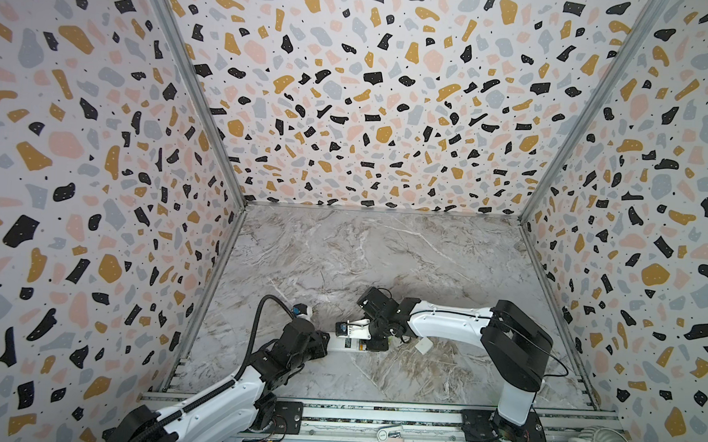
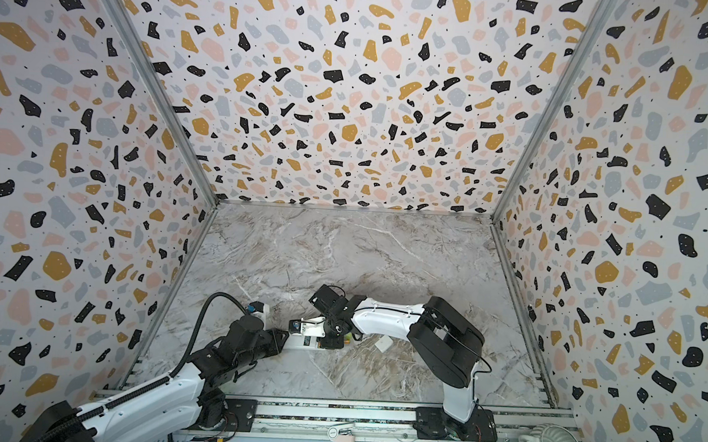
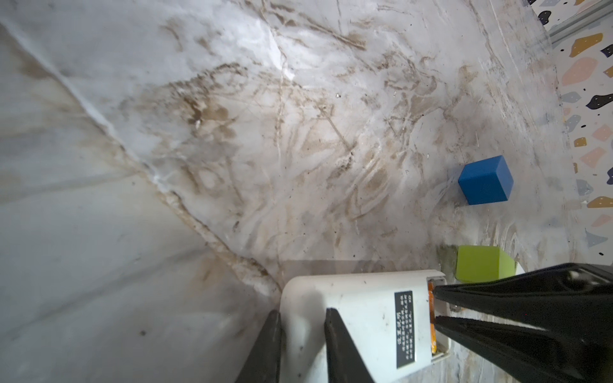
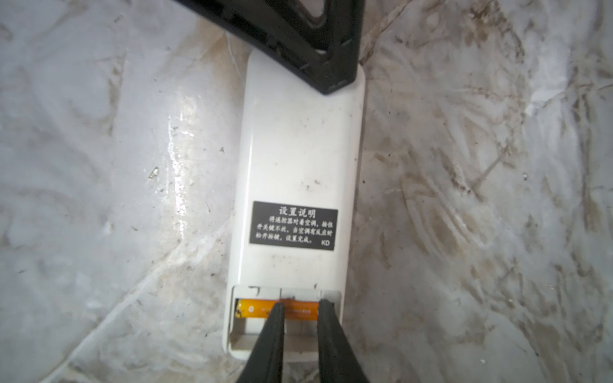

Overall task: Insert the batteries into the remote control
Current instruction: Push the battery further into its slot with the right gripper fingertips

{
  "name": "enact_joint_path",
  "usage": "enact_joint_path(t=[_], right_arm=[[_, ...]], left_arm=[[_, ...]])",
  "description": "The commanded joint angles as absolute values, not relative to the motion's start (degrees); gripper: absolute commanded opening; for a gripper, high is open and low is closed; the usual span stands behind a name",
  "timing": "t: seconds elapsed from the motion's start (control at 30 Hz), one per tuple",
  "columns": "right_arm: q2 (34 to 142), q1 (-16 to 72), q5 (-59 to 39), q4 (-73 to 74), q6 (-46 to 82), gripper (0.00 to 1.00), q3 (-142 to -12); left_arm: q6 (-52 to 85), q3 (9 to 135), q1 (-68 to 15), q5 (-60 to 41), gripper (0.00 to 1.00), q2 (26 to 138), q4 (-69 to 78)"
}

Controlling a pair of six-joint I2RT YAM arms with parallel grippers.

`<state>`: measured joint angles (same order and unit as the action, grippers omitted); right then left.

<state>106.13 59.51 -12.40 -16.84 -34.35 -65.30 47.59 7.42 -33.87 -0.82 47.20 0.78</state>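
The remote is lying white back up on the marble table, with its battery bay open at one end. One battery is sitting in the bay slot nearer the label. The right gripper is reaching down onto it, tips slightly apart and spaced along its length, not clamping it. The left gripper is working at the opposite end, also narrowly apart: one finger is on the back, the other just off the end. A green cube is sitting just beside the bay end, and a blue cube is sitting farther off.
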Motion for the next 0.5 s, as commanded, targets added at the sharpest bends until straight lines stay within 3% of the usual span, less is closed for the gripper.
enact_joint_path(t=[0.0,0.47], right_arm=[[110.6,61.3,-15.0,-20.5,-33.3,0.22,-61.9],[107.1,61.4,-12.8,-17.7,-33.2,0.17,-61.0]], left_arm=[[47.4,5.2,-34.2,-2.2,0.25,47.5,-3.8],[47.6,4.9,-34.2,-2.0,0.25,46.0,-4.8]])
